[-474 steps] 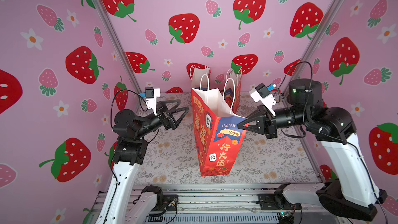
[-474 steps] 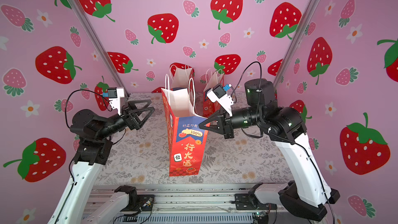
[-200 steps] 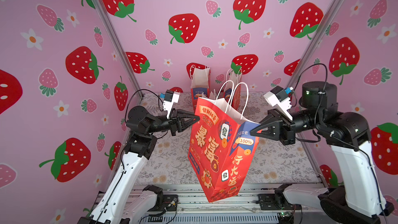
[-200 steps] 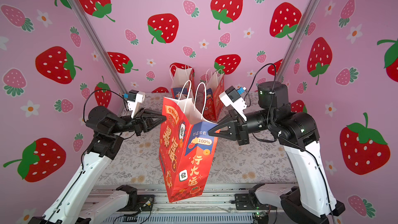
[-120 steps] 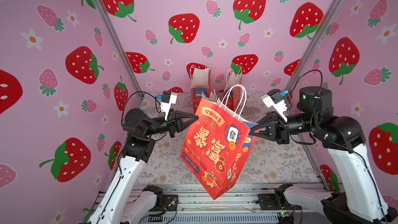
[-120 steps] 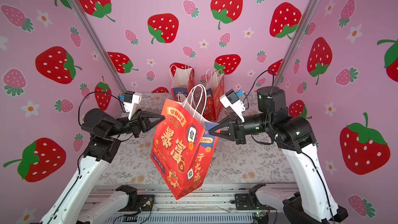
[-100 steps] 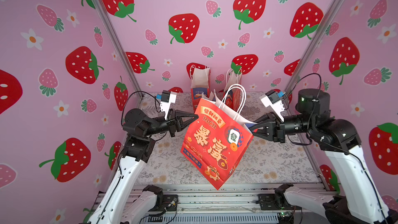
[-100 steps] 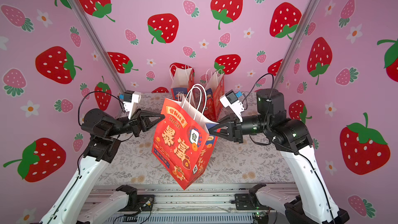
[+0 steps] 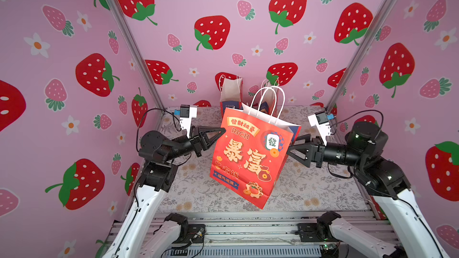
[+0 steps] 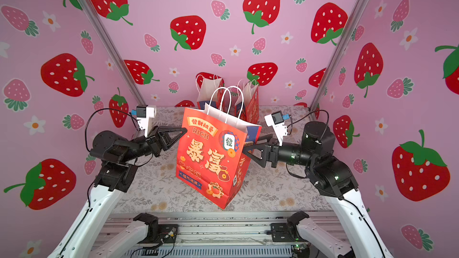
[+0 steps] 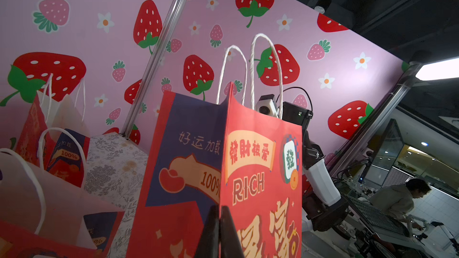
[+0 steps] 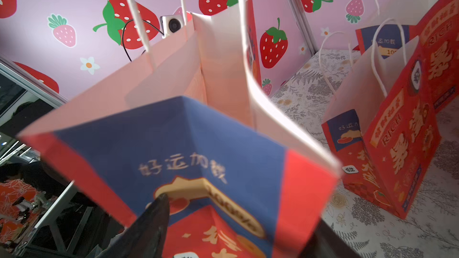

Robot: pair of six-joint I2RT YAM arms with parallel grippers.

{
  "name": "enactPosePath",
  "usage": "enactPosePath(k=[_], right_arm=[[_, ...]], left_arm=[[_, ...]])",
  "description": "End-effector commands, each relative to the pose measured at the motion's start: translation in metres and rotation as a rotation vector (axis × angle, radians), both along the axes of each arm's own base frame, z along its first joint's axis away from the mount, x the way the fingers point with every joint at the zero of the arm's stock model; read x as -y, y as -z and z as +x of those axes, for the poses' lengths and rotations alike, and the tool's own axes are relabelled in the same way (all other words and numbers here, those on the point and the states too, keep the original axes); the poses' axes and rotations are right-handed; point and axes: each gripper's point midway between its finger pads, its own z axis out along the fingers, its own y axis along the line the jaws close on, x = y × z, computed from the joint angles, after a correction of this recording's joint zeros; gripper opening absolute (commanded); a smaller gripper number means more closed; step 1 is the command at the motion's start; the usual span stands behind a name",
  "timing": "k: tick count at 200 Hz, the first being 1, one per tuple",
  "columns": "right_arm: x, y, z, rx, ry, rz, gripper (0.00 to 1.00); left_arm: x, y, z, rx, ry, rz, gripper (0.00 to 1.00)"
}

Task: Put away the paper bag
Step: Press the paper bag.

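Observation:
The paper bag (image 9: 246, 160) (image 10: 208, 160) is red with gold characters, the word RICH and white rope handles. It hangs tilted above the table's front half, its mouth up. My left gripper (image 9: 223, 130) (image 10: 185, 130) is shut on its upper left corner fold; the left wrist view shows that gripper (image 11: 219, 209) pinching the fold between the bag's (image 11: 258, 170) blue side and red face. My right gripper (image 9: 291, 143) (image 10: 249, 146) stands open at the bag's right side. In the right wrist view its spread gripper (image 12: 242, 212) straddles the blue side panel of the bag (image 12: 188, 145).
Two more red bags (image 9: 231, 95) (image 9: 267, 103) stand upright against the back wall, also seen as bags (image 12: 397, 145) in the right wrist view. Floral cloth covers the table (image 9: 198, 194). Pink strawberry walls close in left, back and right. A metal rail (image 9: 248, 232) runs along the front.
The right gripper has opened and let go of the bag's side. The bag has turned its red face toward the camera and now hangs from the left gripper alone.

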Motion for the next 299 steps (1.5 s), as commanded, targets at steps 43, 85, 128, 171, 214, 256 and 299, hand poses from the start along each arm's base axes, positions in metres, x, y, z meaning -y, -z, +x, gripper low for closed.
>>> enactPosePath(k=[43,85,128,171,214,256,299], right_arm=[[-0.004,0.003,-0.011,-0.007,-0.067,0.106,0.82],[-0.007,0.009,-0.020,-0.031,-0.135,0.138,0.84],[-0.007,0.004,-0.021,-0.017,-0.141,0.165,0.75],[-0.006,-0.005,-0.017,0.007,-0.117,0.175,0.46],[-0.007,-0.010,-0.013,0.014,-0.103,0.182,0.21],[-0.005,-0.020,-0.016,0.040,-0.100,0.186,0.06],[-0.003,-0.032,-0.021,0.080,-0.110,0.187,0.00]], left_arm=[[-0.010,-0.037,-0.010,0.023,-0.036,-0.118,0.00],[-0.015,-0.049,-0.023,0.038,-0.054,-0.137,0.00],[-0.013,-0.048,-0.018,0.019,-0.033,-0.154,0.00],[-0.008,-0.038,-0.015,0.000,0.000,-0.121,0.00],[-0.005,-0.031,-0.014,-0.013,0.018,-0.096,0.00],[0.002,-0.018,-0.019,-0.007,0.066,-0.034,0.04],[0.008,-0.003,-0.024,-0.009,0.127,0.016,0.58]])
